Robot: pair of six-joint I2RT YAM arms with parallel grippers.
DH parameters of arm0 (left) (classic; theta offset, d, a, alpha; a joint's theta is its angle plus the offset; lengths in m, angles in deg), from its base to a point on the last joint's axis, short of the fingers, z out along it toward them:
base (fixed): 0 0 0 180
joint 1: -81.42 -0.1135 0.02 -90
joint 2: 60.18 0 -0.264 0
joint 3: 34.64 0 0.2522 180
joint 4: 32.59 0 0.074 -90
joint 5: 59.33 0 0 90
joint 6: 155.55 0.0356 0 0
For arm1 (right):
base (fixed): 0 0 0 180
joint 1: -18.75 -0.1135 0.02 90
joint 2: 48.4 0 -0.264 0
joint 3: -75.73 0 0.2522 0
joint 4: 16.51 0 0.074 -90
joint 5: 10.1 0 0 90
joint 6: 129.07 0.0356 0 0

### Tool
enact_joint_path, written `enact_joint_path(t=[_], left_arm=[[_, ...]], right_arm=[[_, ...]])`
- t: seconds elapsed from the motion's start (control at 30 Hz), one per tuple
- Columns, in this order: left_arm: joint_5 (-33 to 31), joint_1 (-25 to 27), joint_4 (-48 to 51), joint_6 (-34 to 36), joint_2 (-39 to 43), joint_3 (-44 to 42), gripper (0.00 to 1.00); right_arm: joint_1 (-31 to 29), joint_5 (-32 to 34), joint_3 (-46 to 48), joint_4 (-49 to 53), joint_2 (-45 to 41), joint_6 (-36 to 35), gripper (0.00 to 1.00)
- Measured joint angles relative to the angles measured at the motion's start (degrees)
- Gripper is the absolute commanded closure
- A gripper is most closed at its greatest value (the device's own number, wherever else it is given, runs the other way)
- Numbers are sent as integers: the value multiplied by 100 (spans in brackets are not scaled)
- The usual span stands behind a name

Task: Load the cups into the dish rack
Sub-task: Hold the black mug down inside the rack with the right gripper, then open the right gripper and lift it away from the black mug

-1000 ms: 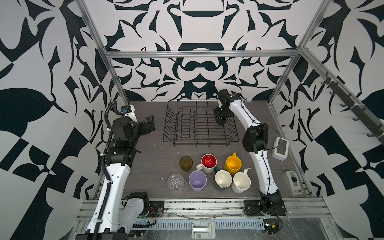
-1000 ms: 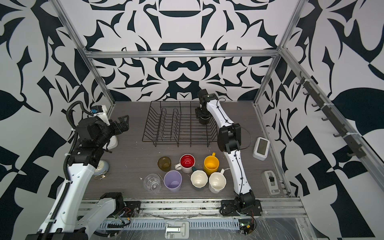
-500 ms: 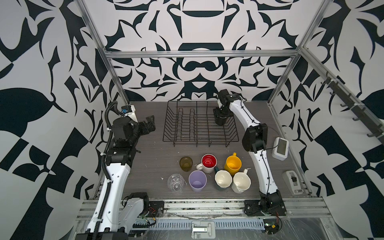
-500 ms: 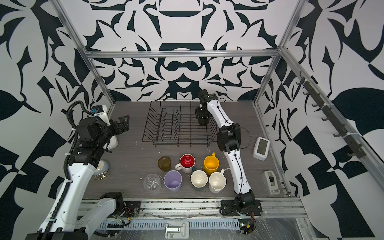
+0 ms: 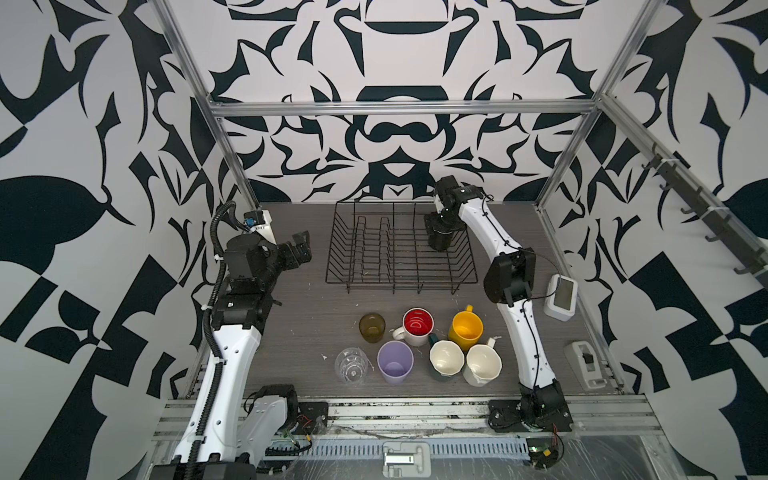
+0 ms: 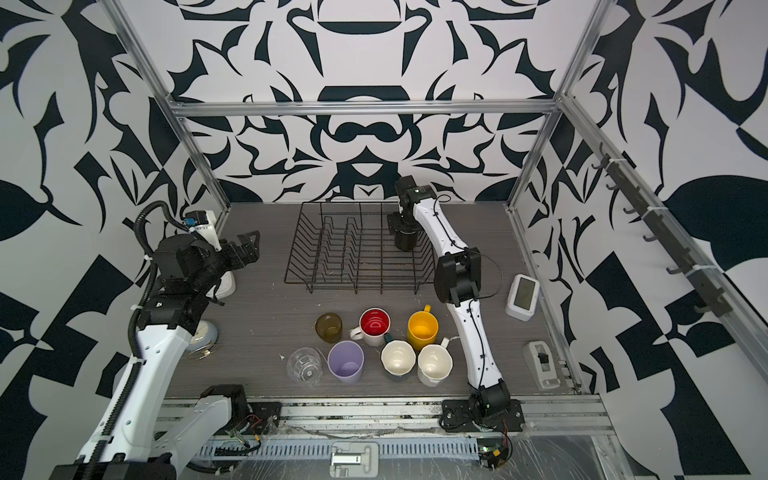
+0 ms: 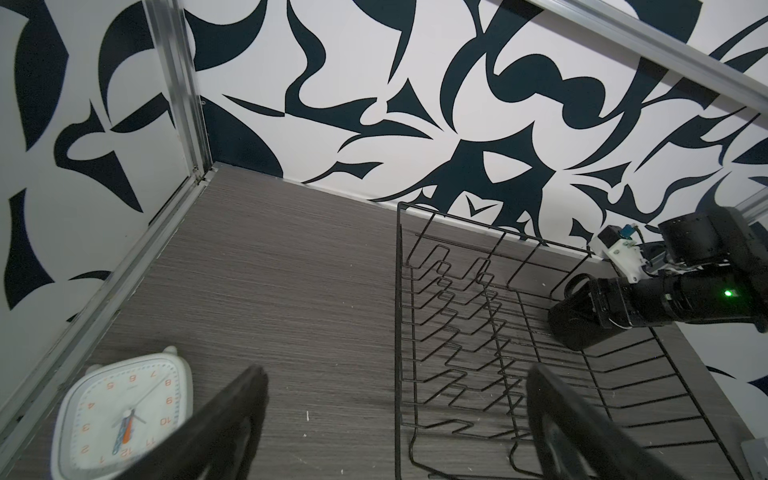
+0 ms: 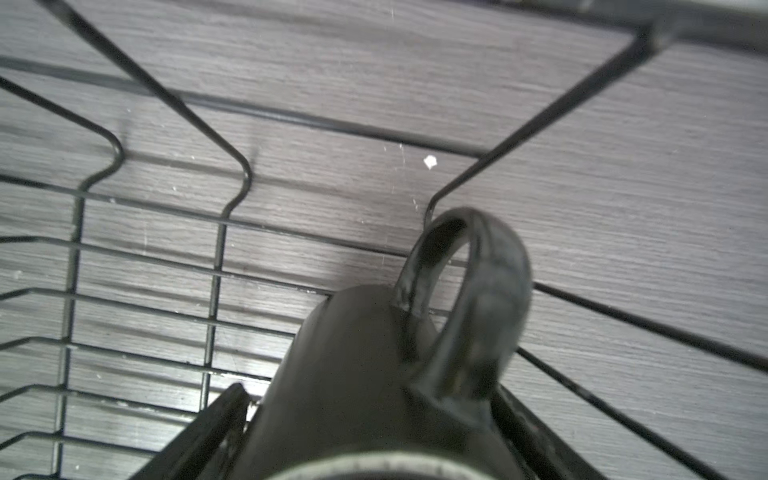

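Barely shifting since a second ago, the right gripper [image 5: 440, 226] is straddling the matte black mug [image 5: 439, 242] in the wire dish rack's [image 5: 399, 284] far right corner, its hold impossible to judge, while the left gripper [image 5: 301, 247] is hanging spread wide near a square white clock [image 7: 124, 411] and seven cups [image 5: 417, 326] are crowding the wood-grain table [image 5: 316, 316].

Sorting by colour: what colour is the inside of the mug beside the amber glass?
Red; the mug shows best in a top view.
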Motion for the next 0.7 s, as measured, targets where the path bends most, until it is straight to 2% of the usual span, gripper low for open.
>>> enact_joint_path(t=[0.47, 0.7], left_arm=[[0, 0, 0, 0, 0, 0, 1], [0, 0, 2, 0, 0, 0, 1]], right_arm=[[0, -4, 0, 9, -46, -2, 9], [0, -7, 0, 7, -509, -9, 9]])
